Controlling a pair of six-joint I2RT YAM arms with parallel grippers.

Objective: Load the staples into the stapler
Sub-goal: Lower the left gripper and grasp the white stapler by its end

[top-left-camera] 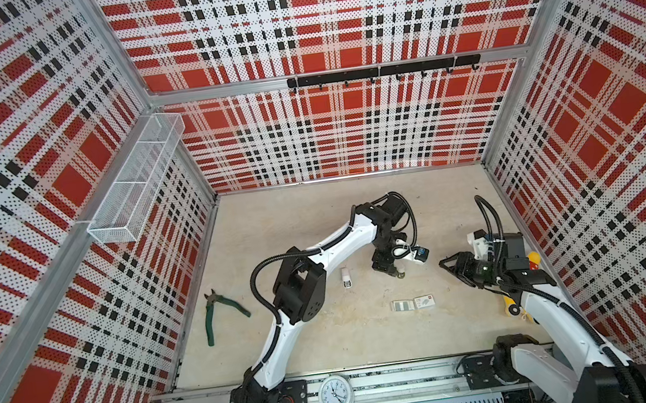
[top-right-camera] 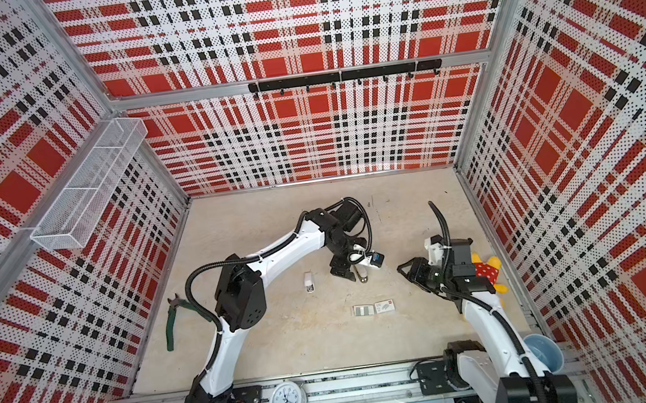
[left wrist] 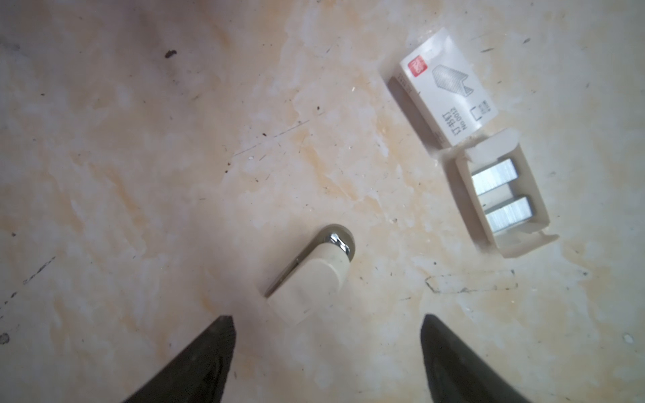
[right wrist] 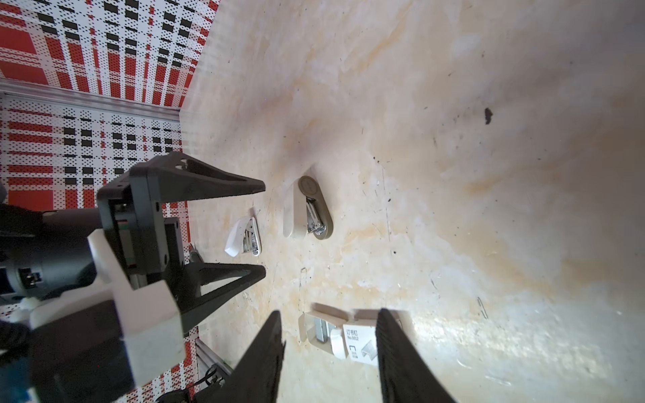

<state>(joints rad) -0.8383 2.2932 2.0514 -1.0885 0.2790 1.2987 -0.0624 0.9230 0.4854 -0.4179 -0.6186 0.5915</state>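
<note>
Left wrist view: box sleeve (left wrist: pixel 443 87) reads "No.0012"; left claw (left wrist: pixel 327 316) and right claw (right wrist: pixel 330 311) gape empty.

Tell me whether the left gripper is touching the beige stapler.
Apart. The left wrist view shows bare table between the beige stapler and both fingertips of the open left gripper.

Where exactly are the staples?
Near the middle of the beige tabletop, two small white cardboard pieces lie side by side. In both top views the left one is an open tray holding the staples: two silver strips. The printed box sleeve beside it shows no metal.
</note>
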